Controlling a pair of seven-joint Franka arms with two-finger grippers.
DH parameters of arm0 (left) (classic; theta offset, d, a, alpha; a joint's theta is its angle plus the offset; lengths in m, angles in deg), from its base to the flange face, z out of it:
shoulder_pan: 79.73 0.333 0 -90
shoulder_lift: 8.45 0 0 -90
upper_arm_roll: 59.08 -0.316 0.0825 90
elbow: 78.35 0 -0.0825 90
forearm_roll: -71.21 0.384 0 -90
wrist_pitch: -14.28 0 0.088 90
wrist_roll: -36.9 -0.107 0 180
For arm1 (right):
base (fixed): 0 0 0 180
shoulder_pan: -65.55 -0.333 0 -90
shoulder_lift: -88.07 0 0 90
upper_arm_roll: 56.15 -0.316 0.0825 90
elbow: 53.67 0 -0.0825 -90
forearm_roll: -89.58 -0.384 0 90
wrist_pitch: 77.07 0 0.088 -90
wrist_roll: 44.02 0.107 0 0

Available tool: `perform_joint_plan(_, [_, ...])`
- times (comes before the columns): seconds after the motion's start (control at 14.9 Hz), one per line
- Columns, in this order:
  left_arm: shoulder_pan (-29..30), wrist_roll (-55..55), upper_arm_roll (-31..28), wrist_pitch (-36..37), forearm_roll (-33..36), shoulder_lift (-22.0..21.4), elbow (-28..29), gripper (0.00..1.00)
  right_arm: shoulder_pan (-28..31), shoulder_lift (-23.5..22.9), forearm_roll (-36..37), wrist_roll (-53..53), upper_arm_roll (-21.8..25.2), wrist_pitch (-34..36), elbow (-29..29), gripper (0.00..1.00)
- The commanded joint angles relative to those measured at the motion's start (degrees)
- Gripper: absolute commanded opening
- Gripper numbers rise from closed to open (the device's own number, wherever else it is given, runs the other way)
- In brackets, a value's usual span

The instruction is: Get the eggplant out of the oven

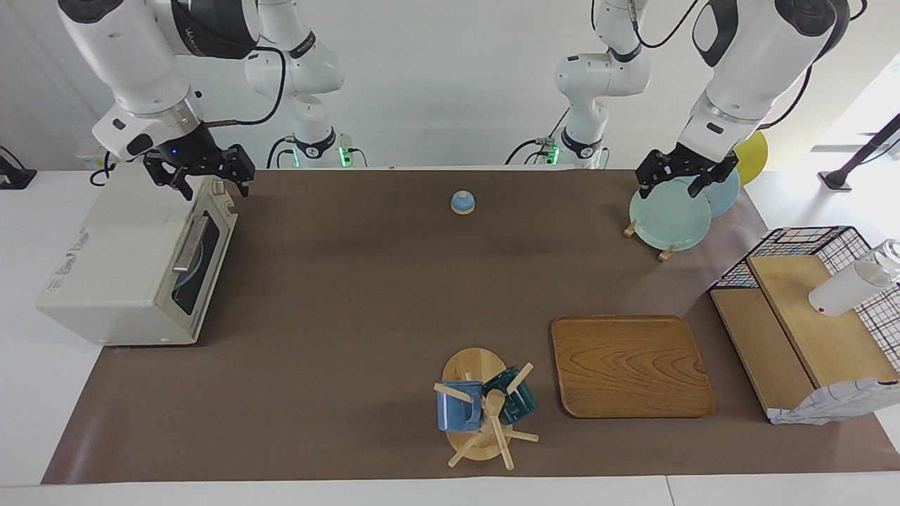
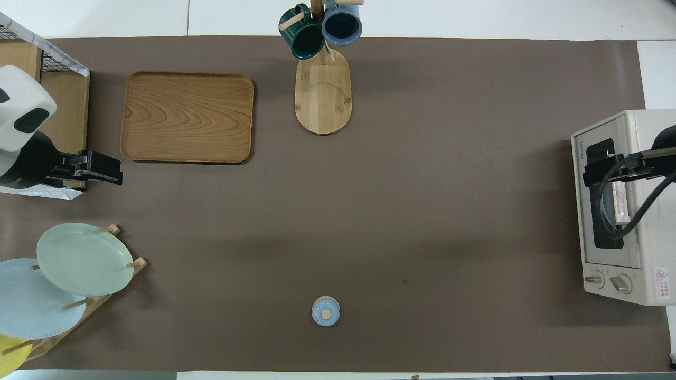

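The cream-white oven [image 1: 119,260] stands at the right arm's end of the table, and it also shows in the overhead view [image 2: 649,221]. Its dark glass door [image 1: 200,256] is shut, with the bar handle [image 1: 188,246] up against it. The eggplant is hidden; I see none of it through the glass. My right gripper [image 1: 204,179] is open and empty, up in the air over the oven's top front edge; it also shows in the overhead view [image 2: 594,171]. My left gripper [image 1: 682,179] is open and empty, waiting over the table by the plate rack.
A rack holds a green plate [image 1: 669,216] and a blue plate at the left arm's end. A small blue bell [image 1: 463,202] sits mid-table near the robots. A wooden tray [image 1: 629,365], a mug tree [image 1: 485,407] and a wire basket with boards [image 1: 808,316] lie farther out.
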Motion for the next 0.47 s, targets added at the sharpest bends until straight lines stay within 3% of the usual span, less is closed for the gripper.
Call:
perform_joint_plan(0.0, [0.6,0.1,0.3,-0.3,0.4,-0.8,0.4,1.00,0.2,0.5,-0.6,0.1,-0.1,0.4,0.2,1.00])
perform_joint_plan(0.4, [0.6,0.1,0.3,-0.3,0.4,-0.8,0.4,1.00,0.2,0.5,-0.6,0.3,-0.1,0.5,0.1,1.00])
